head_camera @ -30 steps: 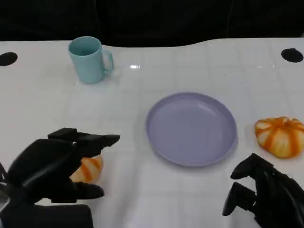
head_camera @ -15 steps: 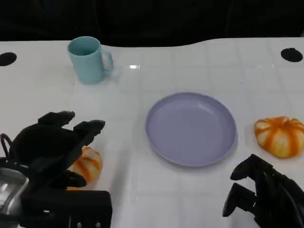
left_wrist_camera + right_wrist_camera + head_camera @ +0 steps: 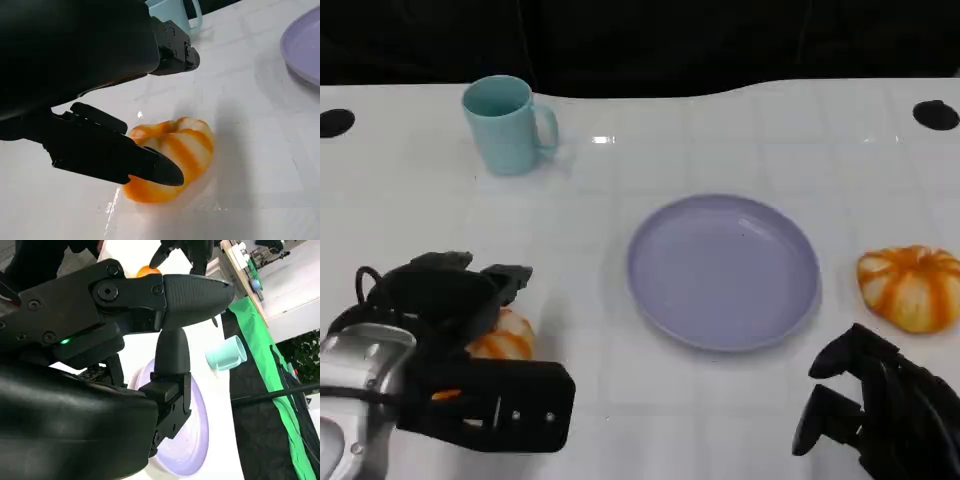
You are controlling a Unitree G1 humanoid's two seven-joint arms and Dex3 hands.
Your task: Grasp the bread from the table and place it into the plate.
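While the left hand (image 3: 445, 300) is lowered over the nearer bread (image 3: 500, 337) at the table's (image 3: 620, 170) left front, its fingers (image 3: 145, 167) are spread around the roll without closing (neither touches it yet). A teal mug (image 3: 507, 124) is seen behind. The purple plate (image 3: 723, 270) is empty at centre. A second bread (image 3: 910, 287) lies right. The right hand (image 3: 880, 415) is curled, holding nothing.
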